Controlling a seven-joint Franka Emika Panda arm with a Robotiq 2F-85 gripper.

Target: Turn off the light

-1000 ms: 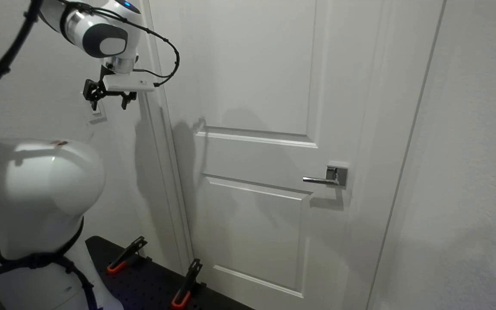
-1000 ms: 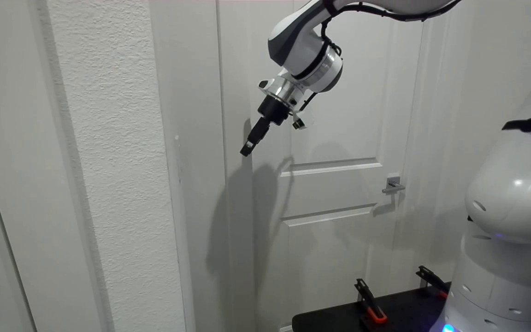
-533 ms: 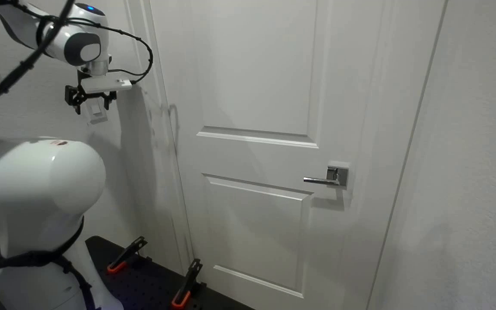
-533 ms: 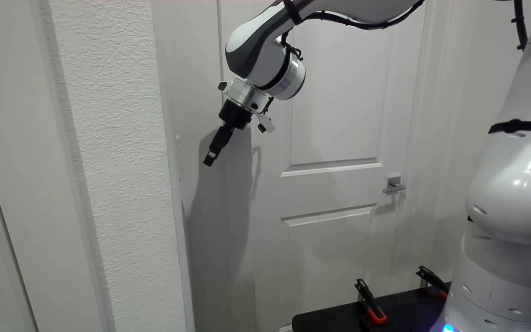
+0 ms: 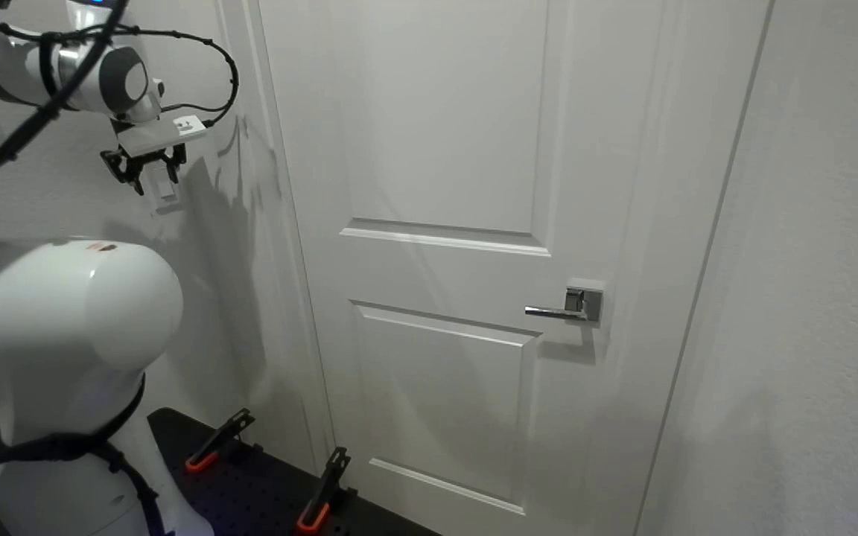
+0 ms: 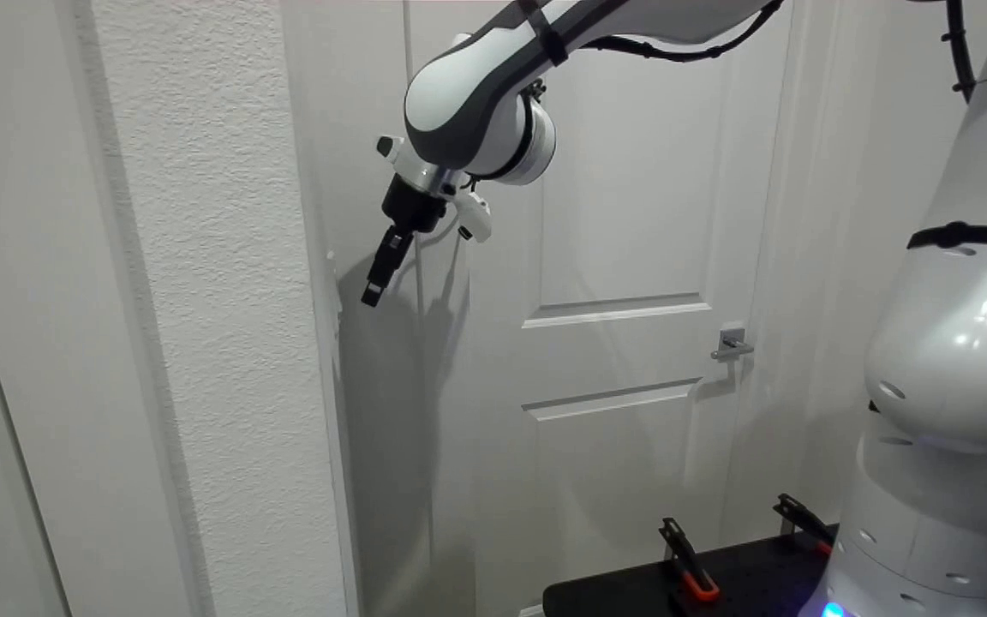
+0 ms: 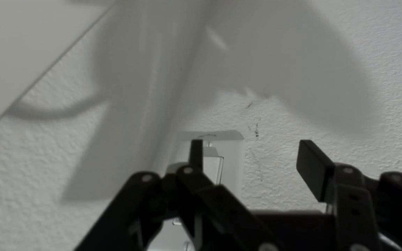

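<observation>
My gripper (image 7: 253, 157) stands spread, the fingers well apart and nothing between them. The light itself does not show; what I am after is its white switch plate (image 7: 234, 164), on the wall (image 7: 274, 167) just ahead of me. In the wrist view my finger (image 7: 196, 153) nearer the door trim (image 5: 280, 238) covers part of that plate, while the other finger (image 7: 314, 170) faces only textured wall beside it. In an exterior view my fingertips (image 6: 371, 296) look short of contact, though I cannot be sure how narrow the gap is.

I take this for the lining-up, with the press not yet done. The likeliest miss is sideways: if I drive straight in, the space between my fingers meets wall, and only one finger comes anywhere near the rocker (image 7: 214, 169). That finger might land on the plate's frame, or on the wrong end of the rocker, and switch nothing; which way it is tipped I cannot tell. Tilted downward as I am, a fingertip could skid along the plate instead of pushing. Spread this wide, I might jam the idle finger against the wall first and stall, or scrape it; dark marks (image 7: 256, 132) sit just beside the plate. The cable (image 5: 234, 78) looping from my wrist could also snag on the trim if I swing that way.
</observation>
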